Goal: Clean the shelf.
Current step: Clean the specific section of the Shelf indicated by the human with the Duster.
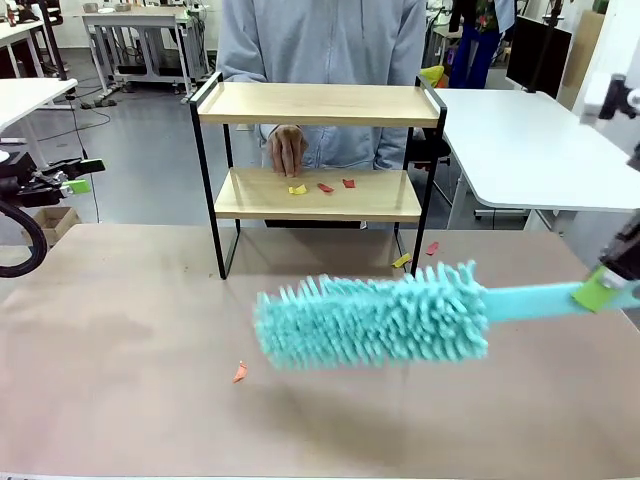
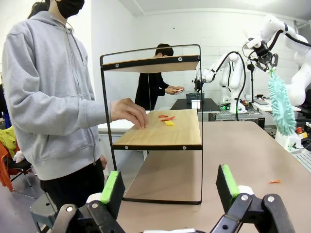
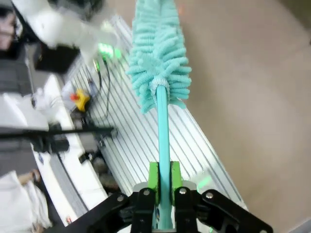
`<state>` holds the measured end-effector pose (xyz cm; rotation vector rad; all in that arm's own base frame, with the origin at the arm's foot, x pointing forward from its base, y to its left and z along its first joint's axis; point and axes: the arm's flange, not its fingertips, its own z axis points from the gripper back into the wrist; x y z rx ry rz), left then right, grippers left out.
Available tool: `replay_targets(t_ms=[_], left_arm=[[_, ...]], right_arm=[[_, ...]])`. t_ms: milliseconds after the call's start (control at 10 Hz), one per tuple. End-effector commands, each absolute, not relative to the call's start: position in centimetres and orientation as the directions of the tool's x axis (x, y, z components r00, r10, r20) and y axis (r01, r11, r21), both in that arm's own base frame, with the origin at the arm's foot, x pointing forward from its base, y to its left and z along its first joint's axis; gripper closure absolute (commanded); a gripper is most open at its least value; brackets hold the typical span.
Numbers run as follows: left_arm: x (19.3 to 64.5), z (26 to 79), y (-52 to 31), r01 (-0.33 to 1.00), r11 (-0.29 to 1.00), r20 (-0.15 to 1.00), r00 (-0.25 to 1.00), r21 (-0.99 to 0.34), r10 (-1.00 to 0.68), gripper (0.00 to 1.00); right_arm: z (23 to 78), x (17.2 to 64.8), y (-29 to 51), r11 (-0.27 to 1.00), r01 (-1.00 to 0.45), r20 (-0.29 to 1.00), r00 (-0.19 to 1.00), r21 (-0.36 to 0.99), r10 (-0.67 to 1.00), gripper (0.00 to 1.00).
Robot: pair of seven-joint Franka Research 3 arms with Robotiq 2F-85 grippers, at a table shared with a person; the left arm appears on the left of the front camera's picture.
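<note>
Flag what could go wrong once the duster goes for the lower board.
1. The person's hand rests on the lower board beside the paper scraps; a sweep could strike it.
2. The duster head is bulky; it may snag the thin black frame of the shelf and shove it.
3. The right jaws clamp only the far end of the handle, so the head may sag or twist.

shelf point(image 1: 320, 103): small two-tier rack, two light wooden boards in thin black metal frame, raised side rails
pose: standing upright, facing the front camera square-on
place: sitting on brown table point(image 1: 120, 350), near its far edge, about mid-width
top board: lying bare
lower board: carrying red and yellow scraps point(image 1: 325, 187) near its middle
</note>
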<state>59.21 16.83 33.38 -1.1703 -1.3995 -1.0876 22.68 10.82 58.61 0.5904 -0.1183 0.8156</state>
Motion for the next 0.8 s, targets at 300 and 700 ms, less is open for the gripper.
replay_targets(t_ms=[300,700], left_arm=[[59.1,33.7,16.7,0.989,0.137,0.991,-0.066,0.049,0.118,0.0],[59.1,33.7,16.7,0.989,0.137,0.991,-0.066,0.049,0.118,0.0]], right_arm=[[58.2,22.7,22.3,0.716,-0.535,0.465,0.824,0.449,0.324,0.87],[55.6,24.7,28.1,0.859,-0.34,0.576,0.815,0.384,0.065,0.87]])
